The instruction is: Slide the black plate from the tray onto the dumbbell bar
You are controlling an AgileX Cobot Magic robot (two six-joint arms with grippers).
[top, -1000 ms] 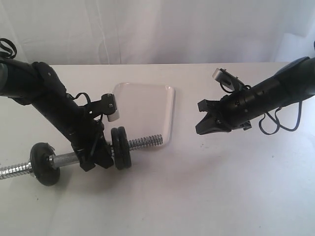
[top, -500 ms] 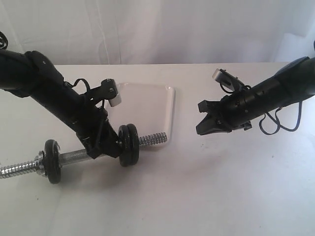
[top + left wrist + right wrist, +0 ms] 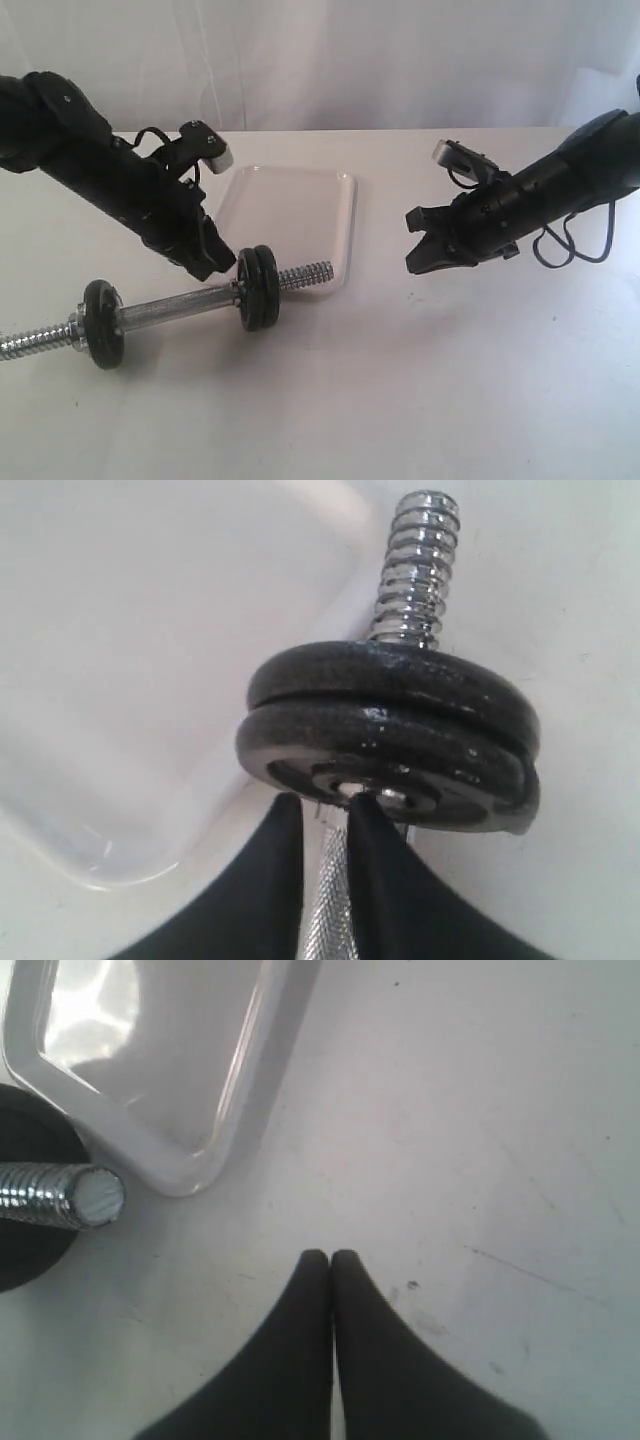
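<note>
Black plates (image 3: 258, 288) — three; bar (image 3: 170, 305) — one

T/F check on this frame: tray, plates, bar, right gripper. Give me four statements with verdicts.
1. The tray has no plate in it. True.
2. Two black plates sit pressed together on the dumbbell bar, near the threaded end by the tray. True.
3. The right gripper is holding a plate. False: its jaws are shut on nothing and it hangs over bare table, apart from the bar.
4. The bar carries only those two plates. False: a third plate sits further along it, toward the other end.
</note>
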